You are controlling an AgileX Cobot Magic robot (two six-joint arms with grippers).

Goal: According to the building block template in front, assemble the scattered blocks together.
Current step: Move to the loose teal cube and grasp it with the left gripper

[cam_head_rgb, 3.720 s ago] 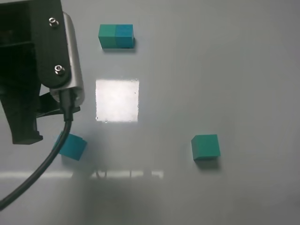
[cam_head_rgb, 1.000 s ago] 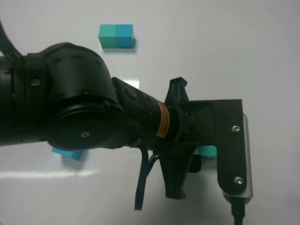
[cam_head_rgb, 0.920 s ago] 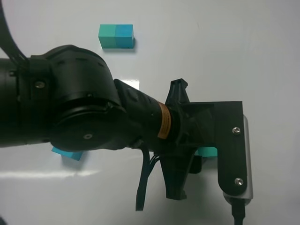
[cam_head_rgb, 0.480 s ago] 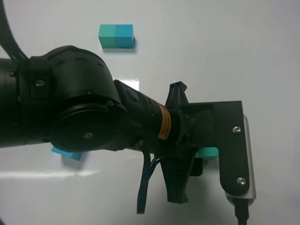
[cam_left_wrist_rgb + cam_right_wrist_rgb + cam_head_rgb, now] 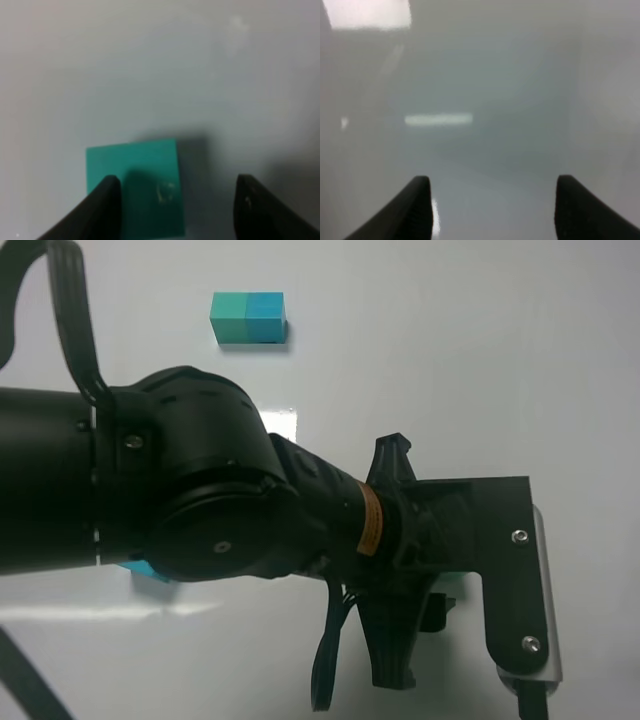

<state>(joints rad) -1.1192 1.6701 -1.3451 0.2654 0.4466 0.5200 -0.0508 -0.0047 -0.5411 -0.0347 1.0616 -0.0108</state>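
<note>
Matte teal-green cube (image 5: 132, 187), faces clean | my left claw (image 5: 177, 210) released, fingers wide above it | left arm (image 5: 200, 510) stretched across lower frame

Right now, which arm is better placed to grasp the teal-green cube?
Left. The left tool, open, hangs over the teal-green cube, one finger overlapping it; the right tool has no block in view.

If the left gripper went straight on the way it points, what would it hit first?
Probably the teal-green cube, lying off-centre ahead of the left gripper; its fingers are open, and one may land on it, though depth is unclear.
</note>
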